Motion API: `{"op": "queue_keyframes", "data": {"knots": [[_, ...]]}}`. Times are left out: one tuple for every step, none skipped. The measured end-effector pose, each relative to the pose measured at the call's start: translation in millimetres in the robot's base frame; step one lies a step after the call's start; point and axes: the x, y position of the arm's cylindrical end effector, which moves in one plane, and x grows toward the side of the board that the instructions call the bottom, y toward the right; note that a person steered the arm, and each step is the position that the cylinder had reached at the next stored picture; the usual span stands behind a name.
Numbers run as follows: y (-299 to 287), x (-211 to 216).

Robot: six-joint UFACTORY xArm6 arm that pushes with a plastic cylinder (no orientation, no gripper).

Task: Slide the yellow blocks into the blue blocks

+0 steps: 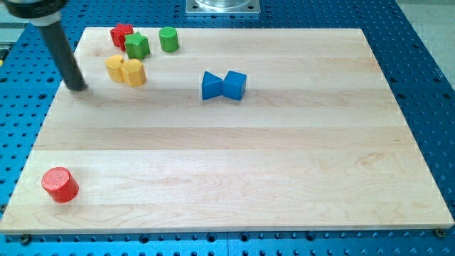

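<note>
Two yellow blocks sit touching at the view's upper left: a rounded yellow block [115, 67] and a yellow hexagonal block [134, 72] to its right. Two blue blocks sit touching near the top middle: a blue triangular block [211, 85] and a blue cube [235, 84]. My tip [77, 87] rests on the board left of the yellow blocks, a short gap away. The dark rod rises from it toward the view's top left corner.
A red block [121, 34], a green block [137, 46] and a green cylinder [168, 39] cluster just above the yellow blocks. A red cylinder [60, 184] stands at the bottom left. The wooden board [234, 171] lies on a blue perforated table.
</note>
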Motion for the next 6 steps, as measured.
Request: {"op": "queue_keyframes", "data": {"knots": [[24, -21], [57, -36], [132, -16], [179, -15], [187, -25], [218, -7]]}}
